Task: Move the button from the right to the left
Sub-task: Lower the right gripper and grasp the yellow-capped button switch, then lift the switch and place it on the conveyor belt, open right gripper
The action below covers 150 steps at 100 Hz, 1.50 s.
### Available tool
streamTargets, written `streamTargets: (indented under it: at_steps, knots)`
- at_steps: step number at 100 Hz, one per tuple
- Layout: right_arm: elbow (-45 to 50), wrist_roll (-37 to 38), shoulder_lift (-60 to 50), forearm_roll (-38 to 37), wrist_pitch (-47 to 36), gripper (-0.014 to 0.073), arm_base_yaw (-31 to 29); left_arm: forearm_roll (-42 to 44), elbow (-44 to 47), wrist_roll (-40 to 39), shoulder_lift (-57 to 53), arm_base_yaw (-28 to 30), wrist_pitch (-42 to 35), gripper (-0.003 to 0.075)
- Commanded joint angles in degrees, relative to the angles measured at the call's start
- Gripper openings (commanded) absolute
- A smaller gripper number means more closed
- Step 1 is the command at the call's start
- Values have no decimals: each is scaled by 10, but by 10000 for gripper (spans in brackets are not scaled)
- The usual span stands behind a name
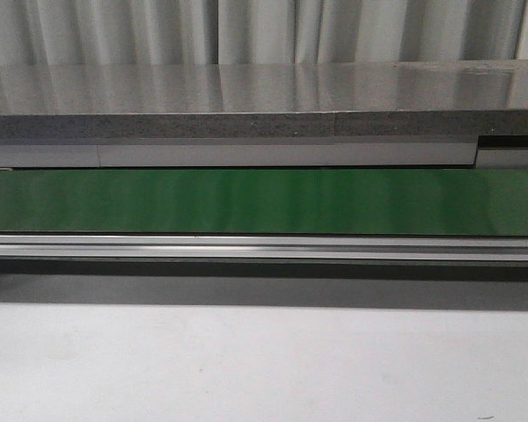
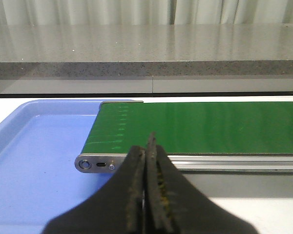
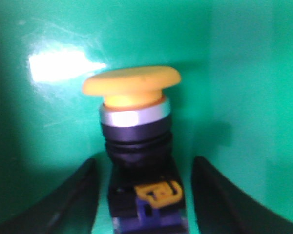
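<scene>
Belt [image 1: 264, 200] of green colour runs across the whole front view, with a grey stone-like counter [image 1: 246, 97] behind it and a pale table surface [image 1: 264, 369] in front. In that view no arm and no button can be seen.

In the left wrist view the end of the belt stands over a blue tray [image 2: 34, 156], and a metal end cap [image 2: 98, 164] closes its frame. The left gripper [image 2: 147, 146] is above the near edge of the belt; its two dark fingers [image 2: 135, 185] are pressed together, with nothing between them.

In the right wrist view the button [image 3: 136, 146] lies on a shiny green surface. It has a wide yellow-orange cap, a silver ring and a black body with small yellow and blue parts. The right gripper [image 3: 144, 195] is spread wide, and the black body is between the two fingers [image 3: 73, 200], near the middle. A narrow green gap shows on each side, so the fingers do not touch the button.
</scene>
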Motion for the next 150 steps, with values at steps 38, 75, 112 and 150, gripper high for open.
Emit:
streamTargets:
  at_steps: [38, 75, 112, 150]
  knots:
    - [-19, 15, -72, -4, 4, 216, -4, -3, 25, -1, -17, -3, -49, -20]
    - [-19, 43, -210, 63, 84, 216, 7, -3, 25, -1, -17, -3, -49, -20]
    - [-18, 35, -239, 90, 174, 216, 111, -3, 25, -1, -17, -3, -49, -20]
    - [-18, 47, -179, 90, 171, 216, 160, -3, 25, -1, -17, -3, -49, -20]
